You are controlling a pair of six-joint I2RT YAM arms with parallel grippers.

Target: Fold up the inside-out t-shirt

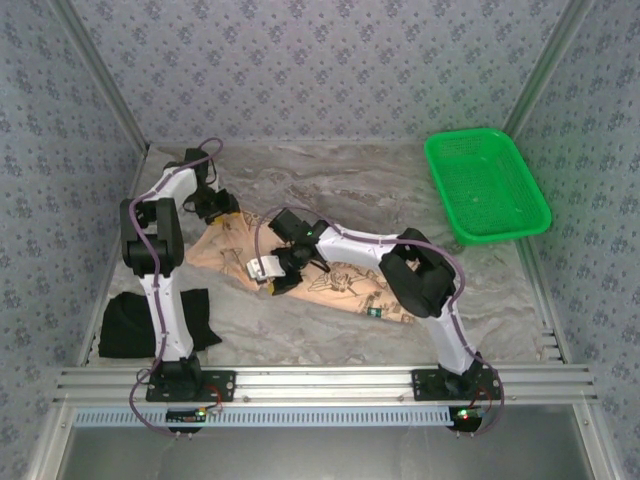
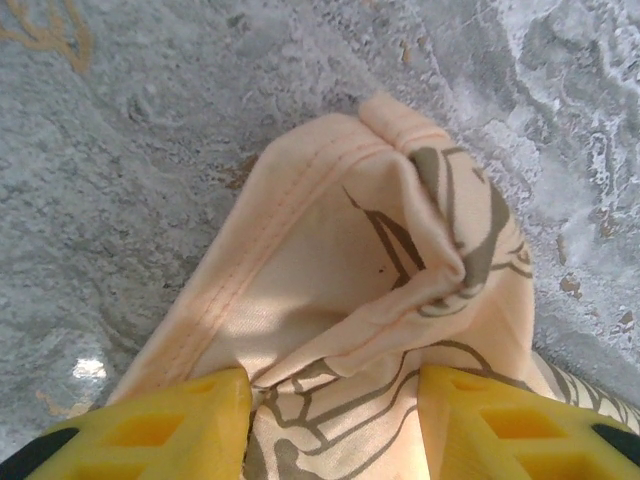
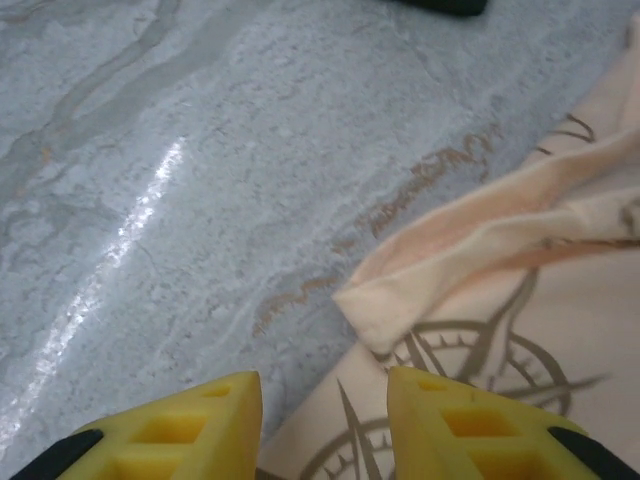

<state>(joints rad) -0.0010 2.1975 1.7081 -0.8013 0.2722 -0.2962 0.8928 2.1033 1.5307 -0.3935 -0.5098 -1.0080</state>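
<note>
The inside-out t-shirt [image 1: 345, 287] is seen spread lengthwise across the middle of the worktop [image 1: 380, 190], print up. The left pincer [image 2: 335, 385] is held spread at the shirt's far-left corner, with rumpled fabric lying between its fingers. The right pincer [image 3: 325, 390] is held spread too, nothing pinched, above the shirt's near-left edge, where a folded hem is seen
</note>
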